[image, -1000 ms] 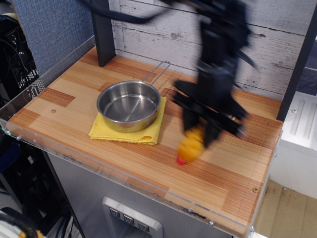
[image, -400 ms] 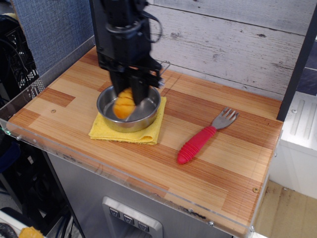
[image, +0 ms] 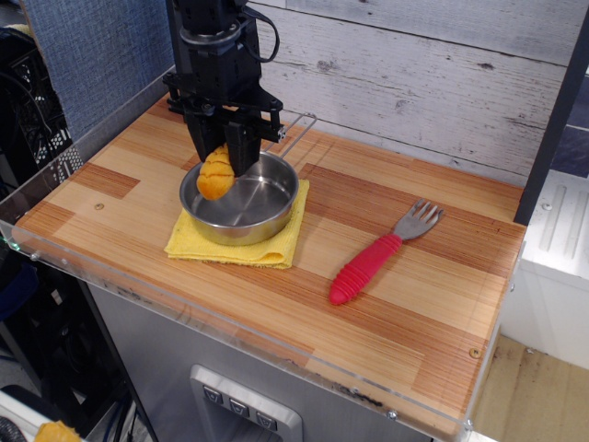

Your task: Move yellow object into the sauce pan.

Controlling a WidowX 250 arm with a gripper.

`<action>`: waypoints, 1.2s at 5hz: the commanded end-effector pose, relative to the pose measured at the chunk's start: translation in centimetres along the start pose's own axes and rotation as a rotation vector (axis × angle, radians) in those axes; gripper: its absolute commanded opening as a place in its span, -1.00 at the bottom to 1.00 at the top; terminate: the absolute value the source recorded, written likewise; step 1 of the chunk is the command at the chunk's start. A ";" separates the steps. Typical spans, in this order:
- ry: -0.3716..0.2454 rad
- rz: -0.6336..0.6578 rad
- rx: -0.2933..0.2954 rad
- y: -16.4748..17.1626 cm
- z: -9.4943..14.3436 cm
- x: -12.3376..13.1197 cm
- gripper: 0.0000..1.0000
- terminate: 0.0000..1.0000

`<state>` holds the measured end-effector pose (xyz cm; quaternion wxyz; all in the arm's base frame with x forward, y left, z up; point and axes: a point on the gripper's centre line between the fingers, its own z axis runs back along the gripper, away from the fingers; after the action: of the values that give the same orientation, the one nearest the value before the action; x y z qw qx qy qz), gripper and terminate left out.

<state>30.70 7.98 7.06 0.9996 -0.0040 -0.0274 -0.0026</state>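
The yellow object (image: 215, 177) is a small yellow-orange plush toy with dark ribbed stripes. My gripper (image: 221, 152) is shut on its upper end and holds it hanging over the left part of the sauce pan (image: 248, 204). The pan is a round shiny steel pan with a thin wire loop handle (image: 296, 132) pointing to the back right. It sits on a folded yellow cloth (image: 236, 243). The toy's lower end is at about the height of the pan's rim. I cannot tell if it touches the pan.
A fork (image: 381, 251) with a red handle lies on the wooden table (image: 414, 304) to the right of the pan. A dark post (image: 190, 83) stands at the back left. A clear plastic lip (image: 184, 308) runs along the table's front edge.
My gripper carried the toy from the right of the pan, near the fork, leftward to above the pan. In the last moment it shifted a little left and back.
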 end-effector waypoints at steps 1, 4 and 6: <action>-0.010 0.004 0.010 -0.2 0.8 0.5 1.00 -1.00; -0.114 -0.056 0.029 -3.2 5.4 1.0 1.00 -1.00; -0.134 -0.120 0.029 -5.2 6.7 1.2 1.00 -1.00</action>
<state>31.76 2.65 11.55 0.9967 0.0053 -0.0550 -0.0600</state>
